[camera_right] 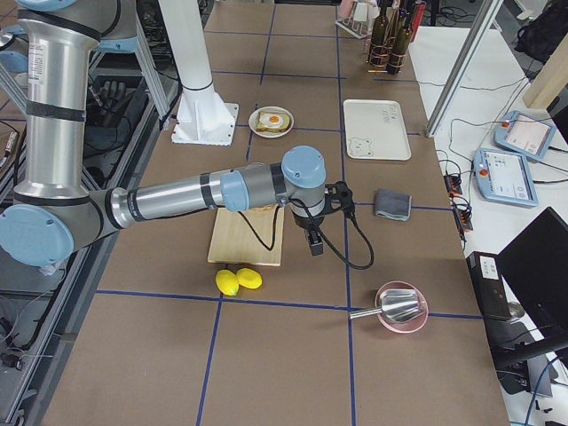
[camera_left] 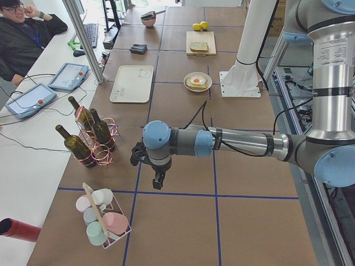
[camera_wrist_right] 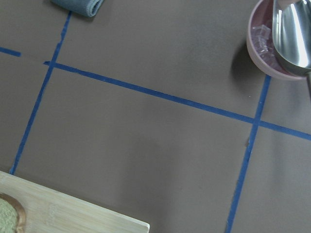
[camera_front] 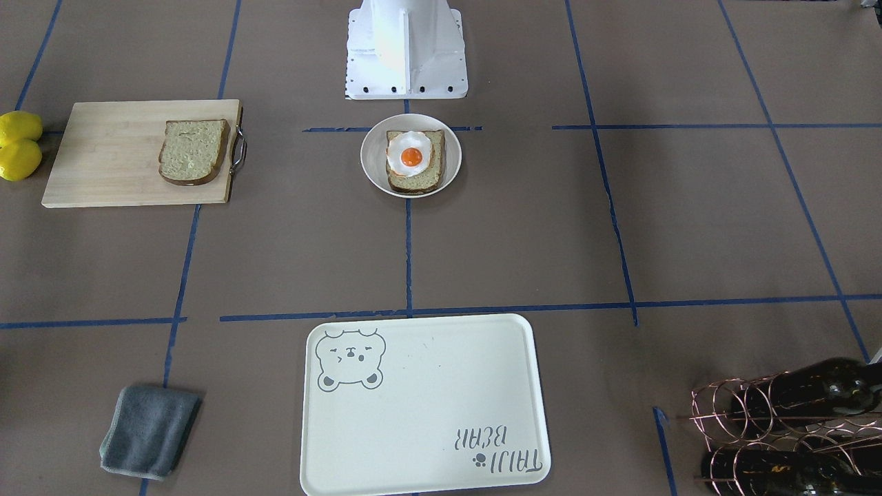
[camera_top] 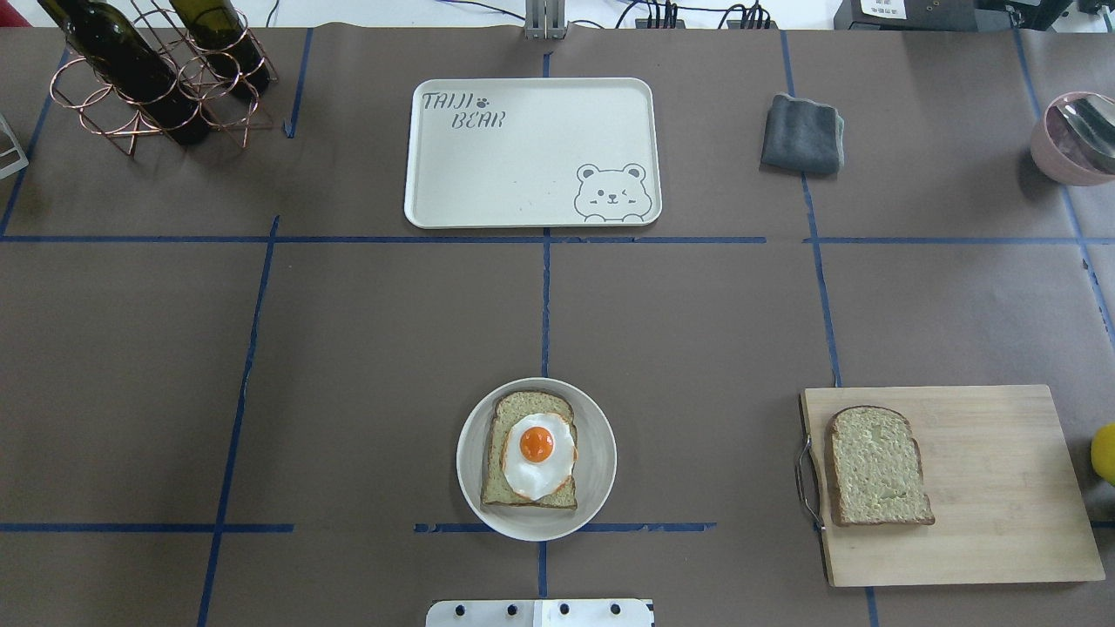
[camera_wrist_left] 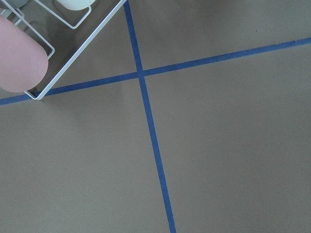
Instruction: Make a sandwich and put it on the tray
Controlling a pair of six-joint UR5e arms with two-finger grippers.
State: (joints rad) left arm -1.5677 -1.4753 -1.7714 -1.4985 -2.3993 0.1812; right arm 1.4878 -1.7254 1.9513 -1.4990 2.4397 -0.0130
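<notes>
One bread slice lies on a wooden cutting board at the near right of the overhead view. The other slice lies in a white bowl near the robot's base, with the fried egg on top. The cream bear tray sits bare at the far middle. My left gripper hangs over bare table near the bottle rack; I cannot tell if it is open. My right gripper hangs just past the cutting board; I cannot tell its state.
A copper rack with wine bottles stands at the far left. A grey cloth lies right of the tray. A pink bowl with a metal scoop is at the far right. Lemons lie beside the board. A cup rack stands near the left gripper.
</notes>
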